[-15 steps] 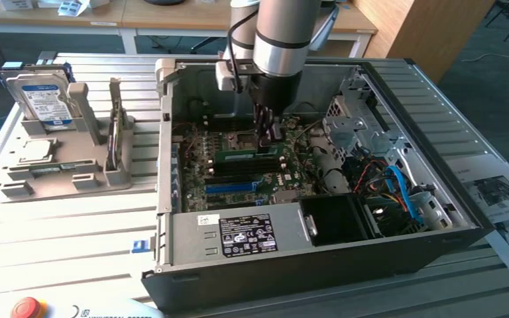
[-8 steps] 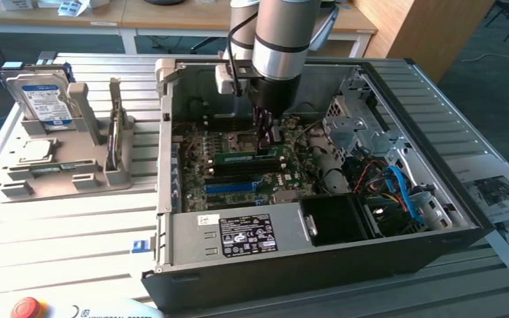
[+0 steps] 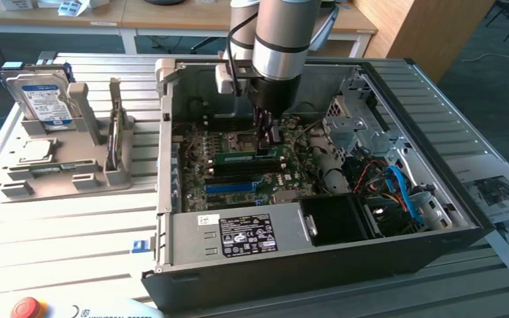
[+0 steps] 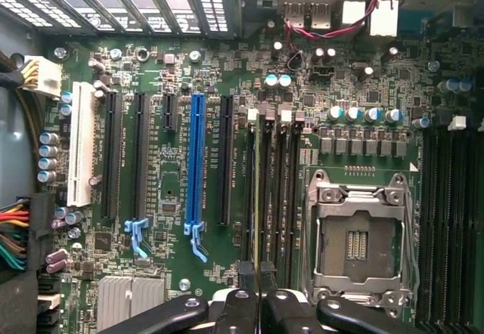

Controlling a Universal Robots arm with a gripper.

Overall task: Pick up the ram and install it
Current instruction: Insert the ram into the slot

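The ram (image 3: 236, 158), light, stiff yet fragile and best taken by its long upper edge, is pinched edge-on by the nearly closed gripper (image 4: 259, 281) at the memory slots (image 4: 278, 198) beside the CPU socket (image 4: 355, 243).

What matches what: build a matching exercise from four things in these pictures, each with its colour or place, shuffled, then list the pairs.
1 ram
2 hard drive
3 long expansion slot
4 CPU socket

a solid blue
b upright in the grey holder, outside the case
c silver frame, no cooler
d green, at the black memory slots

Pairs: 1-d, 2-b, 3-a, 4-c
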